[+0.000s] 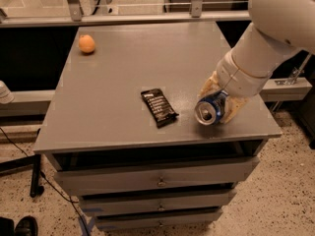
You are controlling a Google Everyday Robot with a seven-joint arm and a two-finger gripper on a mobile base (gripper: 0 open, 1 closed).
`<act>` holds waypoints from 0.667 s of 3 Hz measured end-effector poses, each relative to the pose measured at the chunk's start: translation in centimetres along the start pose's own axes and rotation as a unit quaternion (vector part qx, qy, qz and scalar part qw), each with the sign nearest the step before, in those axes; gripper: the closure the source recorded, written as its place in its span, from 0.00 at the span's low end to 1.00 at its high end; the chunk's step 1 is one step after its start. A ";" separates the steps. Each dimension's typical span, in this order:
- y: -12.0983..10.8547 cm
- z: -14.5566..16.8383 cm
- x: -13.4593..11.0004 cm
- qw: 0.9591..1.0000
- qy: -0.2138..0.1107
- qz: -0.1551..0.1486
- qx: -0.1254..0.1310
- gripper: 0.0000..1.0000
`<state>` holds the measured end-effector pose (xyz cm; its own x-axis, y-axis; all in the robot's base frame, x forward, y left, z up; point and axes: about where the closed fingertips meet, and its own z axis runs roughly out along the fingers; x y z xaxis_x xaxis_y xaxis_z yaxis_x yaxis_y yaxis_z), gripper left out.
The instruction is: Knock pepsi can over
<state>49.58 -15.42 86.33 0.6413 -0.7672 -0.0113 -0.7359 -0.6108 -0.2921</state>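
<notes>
Lower right, the tan gripper (pixel 219 101) has between its opening jaws the blue aluminium pepsi can (pixel 210 110) with silver rim and white markings. Mid-frame, a flat black snack bar wrapper (pixel 159 107) shows pale print on the grey bench (pixel 123 68). Upper left sits a round orange fruit (pixel 86 44).

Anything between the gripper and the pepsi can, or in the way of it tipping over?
Nothing visible. The gripper has its jaws either side of the pepsi can, which is tipped over near the table's front right corner. The snack bar lies apart, to its left.
</notes>
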 end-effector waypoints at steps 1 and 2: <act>0.4 0.2 -1.2 1.000 -0.015 -0.002 -0.007 0.12; 0.5 0.7 -2.5 1.000 -0.029 0.005 -0.010 0.00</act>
<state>47.76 -13.69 85.53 0.6450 -0.7610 -0.0701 -0.7463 -0.6074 -0.2723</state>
